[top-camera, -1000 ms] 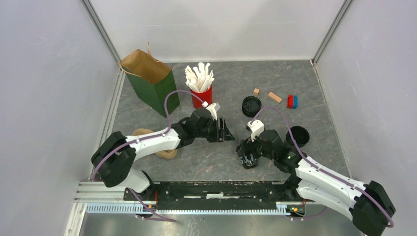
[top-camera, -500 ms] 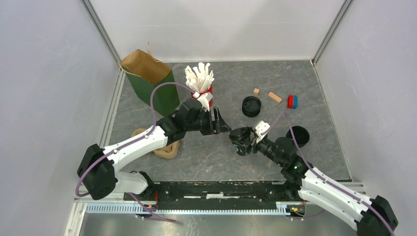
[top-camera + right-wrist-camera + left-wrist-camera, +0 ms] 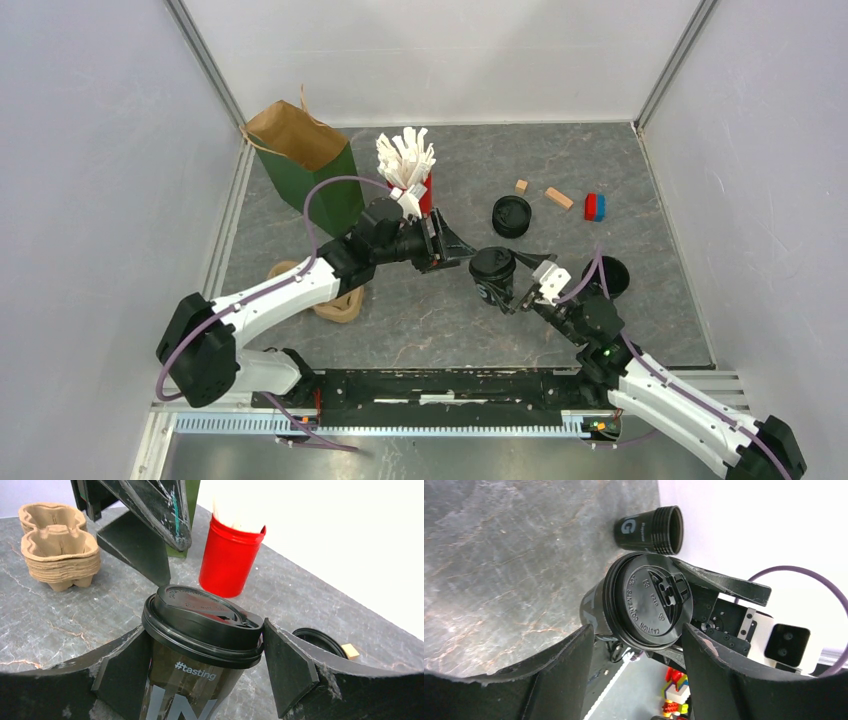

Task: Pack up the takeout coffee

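Right jaws clamp the coffee cup (image 3: 190, 680) near the red cup (image 3: 227, 560); left jaws, apart, should press on the lid (image 3: 200, 615).

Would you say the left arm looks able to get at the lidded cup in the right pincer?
Probably yes: the left pincer stands open, facing the lid of the cup with nothing between them. The right pincer grips the cup's sides, which leaves the lid end free.
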Controlling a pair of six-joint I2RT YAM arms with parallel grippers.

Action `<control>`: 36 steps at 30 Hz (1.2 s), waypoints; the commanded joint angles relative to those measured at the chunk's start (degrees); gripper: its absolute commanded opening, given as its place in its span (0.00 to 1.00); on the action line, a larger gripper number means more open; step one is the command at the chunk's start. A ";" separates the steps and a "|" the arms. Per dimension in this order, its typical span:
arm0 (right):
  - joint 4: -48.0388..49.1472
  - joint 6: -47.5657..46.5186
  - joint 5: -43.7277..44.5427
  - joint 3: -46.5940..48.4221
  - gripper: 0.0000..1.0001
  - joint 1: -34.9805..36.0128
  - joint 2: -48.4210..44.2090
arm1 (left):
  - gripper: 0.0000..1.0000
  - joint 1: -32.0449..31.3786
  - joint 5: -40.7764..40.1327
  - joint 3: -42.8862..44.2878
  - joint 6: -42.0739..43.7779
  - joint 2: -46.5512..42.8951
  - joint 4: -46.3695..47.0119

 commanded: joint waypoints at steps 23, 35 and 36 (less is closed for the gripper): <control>3.69 -3.46 0.49 -0.60 0.78 0.33 -0.47 | 0.52 -0.98 4.12 -4.60 -15.59 5.23 18.03; -5.95 -0.09 3.48 1.54 0.85 0.33 3.30 | 0.29 -0.93 3.61 -5.67 -18.06 8.55 26.28; -6.96 0.42 4.26 1.55 0.86 0.33 3.31 | 0.29 -0.93 3.61 -5.64 -17.83 8.93 26.63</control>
